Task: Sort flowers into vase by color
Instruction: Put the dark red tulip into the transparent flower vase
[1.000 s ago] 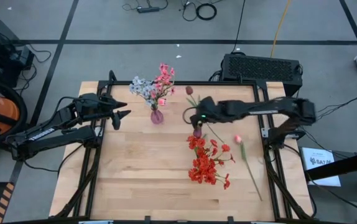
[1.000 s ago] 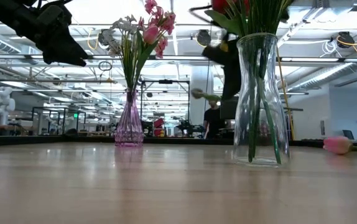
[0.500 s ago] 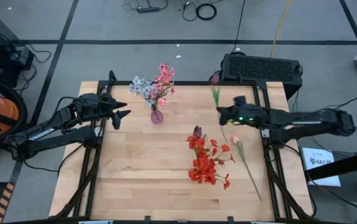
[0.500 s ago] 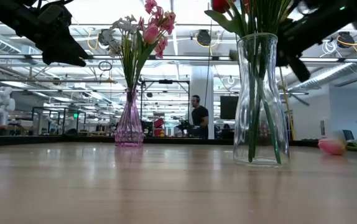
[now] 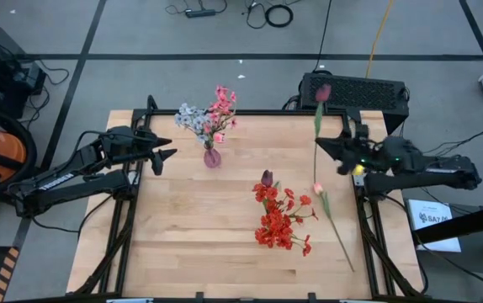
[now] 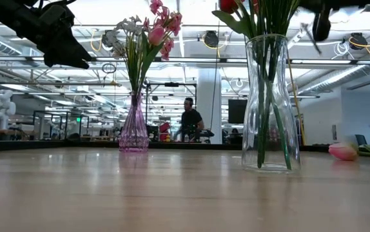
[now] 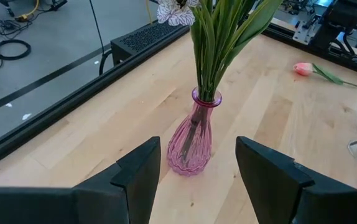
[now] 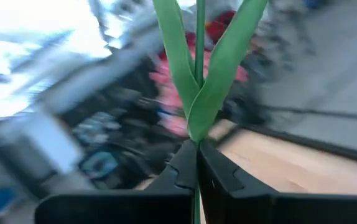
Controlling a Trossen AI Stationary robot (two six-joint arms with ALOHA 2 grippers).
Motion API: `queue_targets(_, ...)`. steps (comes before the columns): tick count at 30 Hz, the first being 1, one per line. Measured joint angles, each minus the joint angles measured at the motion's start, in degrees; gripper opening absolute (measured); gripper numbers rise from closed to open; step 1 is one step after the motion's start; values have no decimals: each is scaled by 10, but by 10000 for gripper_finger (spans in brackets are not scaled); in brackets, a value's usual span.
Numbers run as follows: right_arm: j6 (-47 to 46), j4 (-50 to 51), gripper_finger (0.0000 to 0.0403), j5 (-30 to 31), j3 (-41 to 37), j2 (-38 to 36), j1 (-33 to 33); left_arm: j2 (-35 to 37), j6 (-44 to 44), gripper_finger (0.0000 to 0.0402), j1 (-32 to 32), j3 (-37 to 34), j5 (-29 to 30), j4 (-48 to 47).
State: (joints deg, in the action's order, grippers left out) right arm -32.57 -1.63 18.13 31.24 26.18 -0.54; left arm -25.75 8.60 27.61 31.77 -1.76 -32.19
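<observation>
You're looking down at a small vase (image 5: 212,156) sitting at the table's (image 5: 183,244) back, left of centre, flowers (image 5: 208,116) standing in it. A tall vase (image 6: 267,103) is standing right of centre, stems (image 5: 279,217) inside it. Just right of it a bud (image 5: 318,188) is lying on the table. The right gripper (image 5: 324,146) is holding a tulip (image 5: 322,93) over the back right edge. The left gripper (image 5: 167,148) is hanging left of the small vase.

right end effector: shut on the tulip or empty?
Shut on it. The right end effector pinches the dark tulip by its stalk at the table's right edge; the fingers meet around the stem, leaves fanning just beyond them.
</observation>
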Motion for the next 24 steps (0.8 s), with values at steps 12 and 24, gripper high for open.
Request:
queue_targets(12,54,-88,0,65,0,-10,139,0,1,215,0,0,0,0)
queue_targets(24,77,-146,0,256,0,60,344,0,1,215,0,0,0,-4)
